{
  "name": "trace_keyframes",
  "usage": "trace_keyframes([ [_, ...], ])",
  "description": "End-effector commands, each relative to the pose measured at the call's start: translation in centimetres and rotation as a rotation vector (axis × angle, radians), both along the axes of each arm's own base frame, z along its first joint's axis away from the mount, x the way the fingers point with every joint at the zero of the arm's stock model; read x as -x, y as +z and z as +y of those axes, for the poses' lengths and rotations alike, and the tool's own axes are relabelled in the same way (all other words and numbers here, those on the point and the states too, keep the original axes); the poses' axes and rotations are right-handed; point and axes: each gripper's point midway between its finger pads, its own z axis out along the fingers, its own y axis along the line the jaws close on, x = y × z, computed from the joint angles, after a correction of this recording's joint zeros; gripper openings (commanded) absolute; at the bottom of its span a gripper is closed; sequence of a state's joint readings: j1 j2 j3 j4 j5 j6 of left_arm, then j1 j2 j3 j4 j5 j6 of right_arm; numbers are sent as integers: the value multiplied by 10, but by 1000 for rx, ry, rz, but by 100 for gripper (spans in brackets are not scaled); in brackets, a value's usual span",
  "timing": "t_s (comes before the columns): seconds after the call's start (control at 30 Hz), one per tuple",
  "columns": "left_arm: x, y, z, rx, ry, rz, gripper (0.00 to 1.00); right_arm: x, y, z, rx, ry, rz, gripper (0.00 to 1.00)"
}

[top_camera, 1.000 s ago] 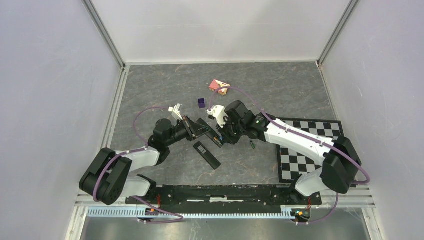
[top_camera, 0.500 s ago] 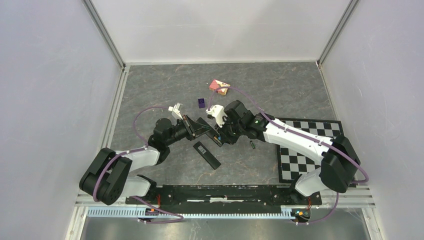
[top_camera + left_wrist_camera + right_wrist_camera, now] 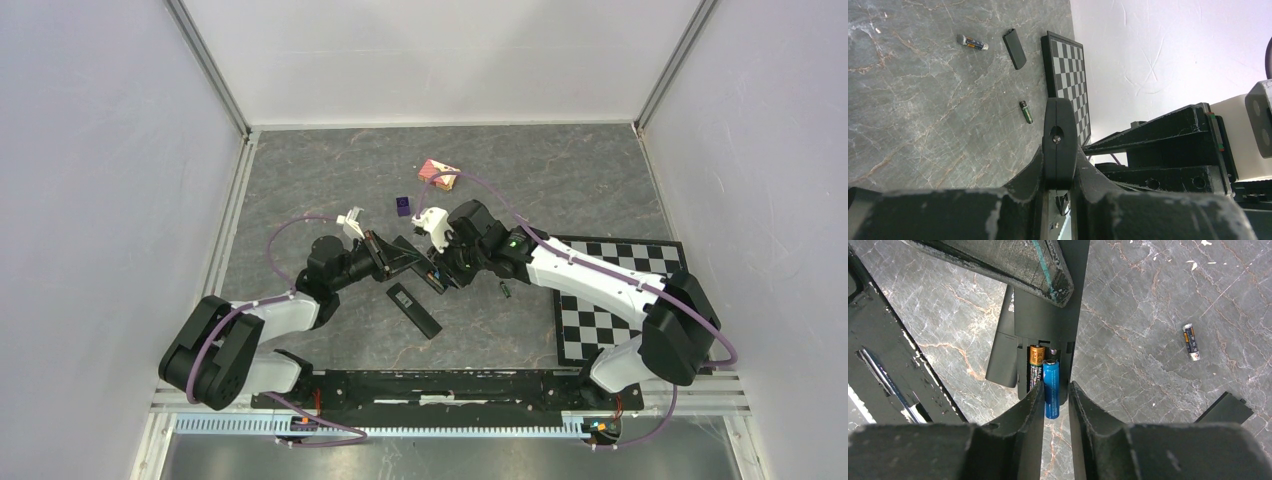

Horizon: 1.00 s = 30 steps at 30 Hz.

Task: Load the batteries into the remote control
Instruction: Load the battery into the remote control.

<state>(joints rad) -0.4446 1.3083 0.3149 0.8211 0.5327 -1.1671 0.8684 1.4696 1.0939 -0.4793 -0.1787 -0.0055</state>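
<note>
The right gripper [image 3: 1055, 390] has edged slightly left and far, opening around the blue battery [image 3: 1051, 382] at the remote control's slot. The left gripper [image 3: 398, 257] clamps the remote control mid-scene; the green battery [image 3: 505, 290] lies to its right.

Grey marbled tabletop [image 3: 560, 170] — white walls [image 3: 440, 60]
</note>
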Motion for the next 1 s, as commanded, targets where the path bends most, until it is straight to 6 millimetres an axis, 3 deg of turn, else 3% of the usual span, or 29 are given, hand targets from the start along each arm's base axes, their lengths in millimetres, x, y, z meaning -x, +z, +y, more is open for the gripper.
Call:
trace_keyframes([
  [0.0,1,37,-10,97,-54,-31,2,-9,9,7,-43,-34,-28,29],
  [0.27,-3,35,-7,101,-33,-10,2,-5,19,7,-69,-35,-30,37],
  [0.77,-9,29,-1,101,-4,14,2,-2,31,7,-101,-25,-36,40],
  [0.87,-10,29,1,102,2,19,2,-4,42,9,-135,-38,-49,46],
  [0.97,-11,31,1,107,5,20,2,-6,60,12,-192,-61,-73,60],
])
